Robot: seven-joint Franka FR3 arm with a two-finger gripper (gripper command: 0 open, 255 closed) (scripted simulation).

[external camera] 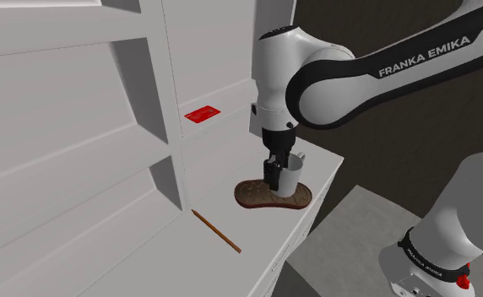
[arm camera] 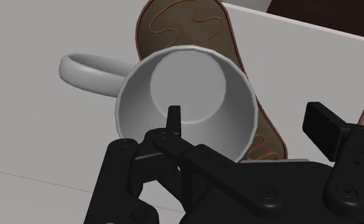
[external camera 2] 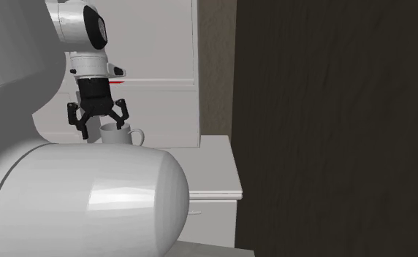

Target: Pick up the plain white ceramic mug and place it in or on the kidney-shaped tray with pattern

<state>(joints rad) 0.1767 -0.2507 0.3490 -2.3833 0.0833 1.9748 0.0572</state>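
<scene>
We see the white mug (external camera: 293, 175) upright on the brown patterned tray (external camera: 299, 201); pincer (external camera: 274, 175) spread wide at its 9 o'clock (shoulder view), gripping nothing, so placement looks done

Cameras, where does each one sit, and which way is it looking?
Shoulder view: high beside the robot, looking down over the white counter at the mug on the brown patterned tray; the arm reaches in from its right.
Second exterior view: low, near counter height, looking across at the mug; a big white arm link sits in the foreground, open jaws at the mug's rim.
Wrist view: on the hand, looking down into the mug past the black jaws.
Shared: all three show mug and jaws.
</scene>
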